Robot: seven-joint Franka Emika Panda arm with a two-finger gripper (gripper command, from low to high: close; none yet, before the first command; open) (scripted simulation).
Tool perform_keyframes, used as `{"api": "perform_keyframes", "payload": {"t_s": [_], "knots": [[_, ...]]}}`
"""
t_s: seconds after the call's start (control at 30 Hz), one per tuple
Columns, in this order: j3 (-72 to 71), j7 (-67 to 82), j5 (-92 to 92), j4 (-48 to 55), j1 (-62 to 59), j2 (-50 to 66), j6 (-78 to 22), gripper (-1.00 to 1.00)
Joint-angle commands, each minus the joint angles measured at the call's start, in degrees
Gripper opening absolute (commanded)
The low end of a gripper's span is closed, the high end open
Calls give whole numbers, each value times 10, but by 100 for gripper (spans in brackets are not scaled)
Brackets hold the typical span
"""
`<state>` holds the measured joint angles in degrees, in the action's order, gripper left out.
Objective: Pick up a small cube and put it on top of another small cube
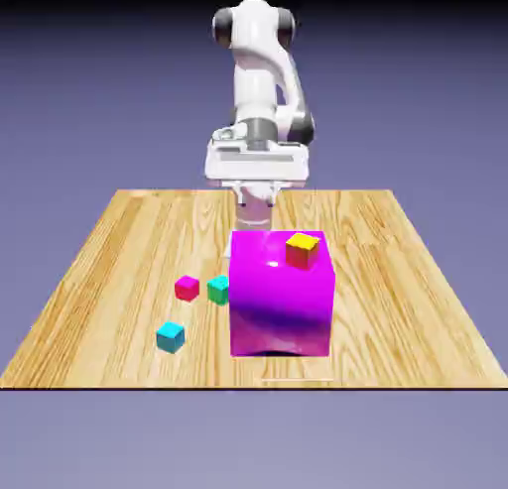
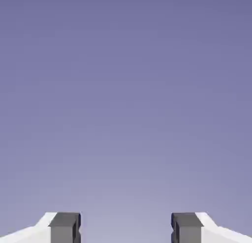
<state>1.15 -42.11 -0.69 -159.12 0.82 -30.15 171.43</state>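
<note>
Gripper [image 2: 126, 228] is open: in the hand view its 2 fingertips [image 2: 65, 228] stand wide apart at the bottom edge, w/ only the blue-violet backdrop [image 2: 126, 99] btwn & beyond them, so nothing's held. The cyan-blue cube [image 1: 171, 337] isn't in the hand view at all; per the ext. view it's on the tabletop [image 1: 129, 279], toward the near L corner (L = ext. view's left), closer to the near edge than the other small cubes. Rel. to the fingers: it's well apart from them, lower down, nearer the cam & off to the ext. view's left, whereas the hand of the arm [image 1: 256, 80] is up over the far part of the table, roughly mid-width. The yellow-topped cube w/ orange-red sides [image 1: 303, 251] is on the big magenta block [image 1: 282, 304], toward the block's R side in the ext. view, also nearer the cam than the fingers & apart from them. Block itself is a bit R of the table's middle, btwn the far & near edges, closer to the near one. Pink-red cube [image 1: 187, 288] is on the wood, a bit farther from the near edge than the cyan-blue one; green cube [image 1: 218, 290] is btwn it & the block, close by the block's L side, can't tell if touching.
</note>
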Motion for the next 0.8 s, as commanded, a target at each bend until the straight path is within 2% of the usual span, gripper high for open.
{"api": "perform_keyframes", "payload": {"t_s": [0.0, 0.77], "knots": [[10, 3, -6, 16, 1, 21, -21, 0], [230, 70, -138, 374, 27, 498, -512, 0]]}}
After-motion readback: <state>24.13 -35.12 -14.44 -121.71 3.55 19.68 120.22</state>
